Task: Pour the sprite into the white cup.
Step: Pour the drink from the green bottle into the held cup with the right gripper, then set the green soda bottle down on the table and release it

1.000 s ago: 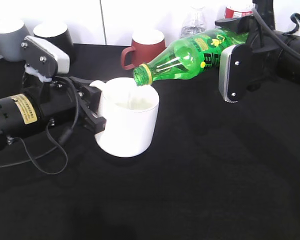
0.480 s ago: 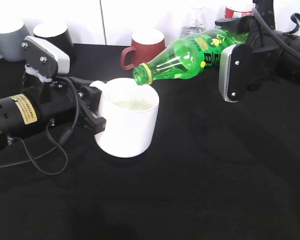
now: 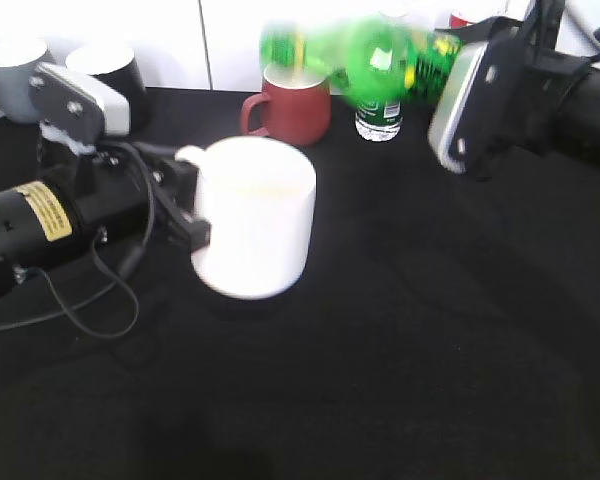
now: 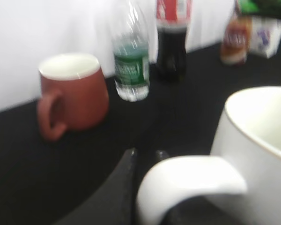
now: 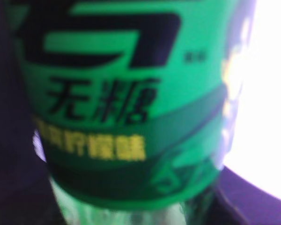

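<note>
The sprite (image 3: 370,55) has swung up off the white cup (image 3: 255,215), now near level above the red mug (image 3: 292,103); right fingers (image 3: 480,70) clamp its label, left fingers (image 3: 185,205) grasp the cup's handle

1. The left gripper (image 3: 185,205) has its fingers (image 3: 192,232) closed on the handle side of the white cup (image 3: 252,215), which is held up above the black table (image 3: 400,330).
2. The right gripper (image 3: 460,70) grips the sprite (image 3: 365,55), blurred and lying nearly level, neck pointing away from the fingers toward the left.
3. Beyond the cup sit a reddish-brown mug (image 3: 288,105), a grey mug (image 3: 15,75) and a black mug (image 3: 115,70).
</note>
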You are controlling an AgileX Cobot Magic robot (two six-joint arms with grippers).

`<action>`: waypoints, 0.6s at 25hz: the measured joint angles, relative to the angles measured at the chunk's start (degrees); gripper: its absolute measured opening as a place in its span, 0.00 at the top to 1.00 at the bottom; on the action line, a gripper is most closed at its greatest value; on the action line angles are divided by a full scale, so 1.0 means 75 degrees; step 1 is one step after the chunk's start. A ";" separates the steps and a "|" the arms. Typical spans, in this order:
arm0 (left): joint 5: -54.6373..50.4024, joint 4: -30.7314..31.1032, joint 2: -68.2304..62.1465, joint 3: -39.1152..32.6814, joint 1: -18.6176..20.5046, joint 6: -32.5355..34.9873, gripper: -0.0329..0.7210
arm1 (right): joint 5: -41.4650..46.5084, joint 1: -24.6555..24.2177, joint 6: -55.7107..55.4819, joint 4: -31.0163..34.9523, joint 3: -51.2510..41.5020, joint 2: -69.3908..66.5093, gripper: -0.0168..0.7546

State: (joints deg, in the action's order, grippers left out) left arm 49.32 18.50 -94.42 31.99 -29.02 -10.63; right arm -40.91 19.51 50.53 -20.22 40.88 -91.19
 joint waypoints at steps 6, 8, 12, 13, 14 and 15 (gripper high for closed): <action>0.0895 -0.1734 0.0000 0.0000 0.0091 0.0873 0.86 | -0.0376 0.0235 -0.6082 0.1139 0.0000 0.0000 0.48; 0.1277 -0.2129 0.0000 0.0000 0.0534 0.0933 0.86 | -0.0376 0.0235 -0.6306 0.2030 0.0000 0.0000 0.48; 0.1254 -0.2658 -0.0059 0.0420 0.1701 0.0985 0.86 | -0.0376 0.0235 -0.6013 0.3687 0.0000 0.0000 0.48; 0.1262 -0.2683 -0.0194 0.0647 0.1878 0.0985 0.86 | -0.0376 0.0235 -0.5802 0.4163 0.0000 0.0000 0.48; 0.1262 -0.2715 -0.0437 0.0892 0.1957 0.0985 0.86 | -0.0376 0.0235 -0.5546 0.4607 0.0000 0.0000 0.48; 0.1236 -0.2714 -0.0757 0.1143 0.1965 0.0985 0.86 | -0.0376 0.0235 -0.5277 0.4934 0.0000 0.0000 0.48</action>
State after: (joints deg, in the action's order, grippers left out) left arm 58.60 -1.86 -100.09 40.57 -14.28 -3.24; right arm -43.73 21.27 10.96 16.79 40.88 -91.19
